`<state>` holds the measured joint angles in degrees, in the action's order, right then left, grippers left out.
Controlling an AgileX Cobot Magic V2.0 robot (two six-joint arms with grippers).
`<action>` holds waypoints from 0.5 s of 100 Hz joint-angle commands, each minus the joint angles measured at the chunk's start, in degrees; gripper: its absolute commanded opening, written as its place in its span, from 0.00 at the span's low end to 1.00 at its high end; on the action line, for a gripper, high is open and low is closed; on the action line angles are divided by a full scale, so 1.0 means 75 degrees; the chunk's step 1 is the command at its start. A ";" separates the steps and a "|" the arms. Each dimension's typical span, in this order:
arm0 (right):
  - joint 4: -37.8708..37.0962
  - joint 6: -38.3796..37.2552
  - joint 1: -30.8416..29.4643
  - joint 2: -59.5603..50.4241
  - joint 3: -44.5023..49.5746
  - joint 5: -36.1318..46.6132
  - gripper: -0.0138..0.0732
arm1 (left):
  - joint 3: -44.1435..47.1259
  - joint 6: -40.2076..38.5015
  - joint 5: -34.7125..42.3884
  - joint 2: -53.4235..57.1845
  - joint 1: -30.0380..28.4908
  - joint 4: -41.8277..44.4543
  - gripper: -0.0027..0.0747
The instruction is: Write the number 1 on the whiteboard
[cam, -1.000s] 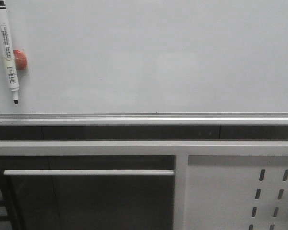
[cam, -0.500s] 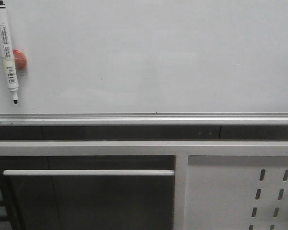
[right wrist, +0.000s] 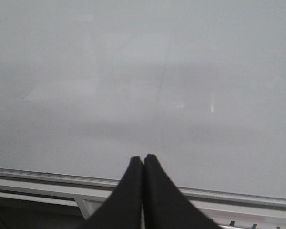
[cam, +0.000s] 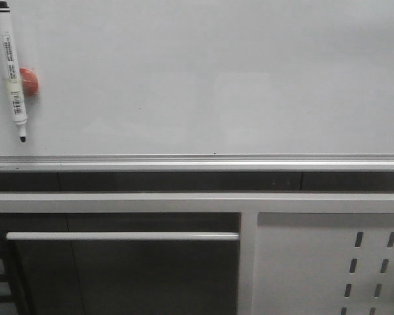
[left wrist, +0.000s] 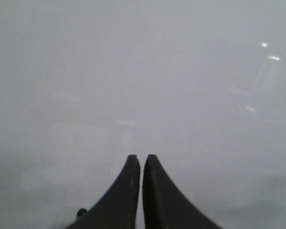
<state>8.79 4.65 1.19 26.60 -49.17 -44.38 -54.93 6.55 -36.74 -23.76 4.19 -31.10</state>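
Observation:
The whiteboard (cam: 210, 79) fills the upper half of the front view, glossy and blank, with its silver rail (cam: 197, 161) along the bottom. No number 1 shows on it in any view. A white marker (cam: 10, 69) with a black tip pointing down hangs at the board's far left, in front of a red round magnet (cam: 30, 81). My left gripper (left wrist: 141, 157) is shut with nothing in it, facing bare board (left wrist: 143, 71). My right gripper (right wrist: 143, 157) is shut and empty too, facing the board (right wrist: 143, 71) just above the rail (right wrist: 47, 177). Neither gripper shows in the front view.
Below the rail runs a white frame (cam: 197, 202) with a horizontal bar (cam: 121, 236) over a dark opening at the left. A white perforated metal panel (cam: 328, 262) stands at the lower right.
The front view has shifted very slightly, so the marker and magnet sit a few pixels further right and lower. Nothing else differs.

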 commanded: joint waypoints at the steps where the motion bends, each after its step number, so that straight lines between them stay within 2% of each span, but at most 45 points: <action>1: -0.0024 0.0303 0.0200 0.0538 -0.0296 0.0834 0.09 | -0.0245 0.0330 0.0081 -0.0705 0.0050 -0.0495 0.01; 14: -0.0024 0.0477 0.0434 0.0983 -0.0296 0.0885 0.09 | 0.0189 0.1880 0.0302 -0.1076 0.0050 -0.0618 0.01; 28: -0.0024 0.0477 0.0650 0.1227 -0.0296 0.0885 0.09 | 0.1356 0.2864 0.1333 -0.1077 0.0050 -0.1205 0.01; 40: -0.0024 0.0477 0.0663 0.1308 -0.0296 0.0892 0.09 | 0.2618 0.4182 0.2146 -0.1077 0.0050 -0.2404 0.01; 50: -0.0061 0.0477 0.0663 0.1308 -0.0296 0.0944 0.09 | 0.3620 0.5723 0.2887 -0.1077 0.0050 -0.4083 0.01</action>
<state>8.75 7.61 6.07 35.65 -49.63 -42.42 -31.17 40.07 -23.04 -31.25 4.19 -50.13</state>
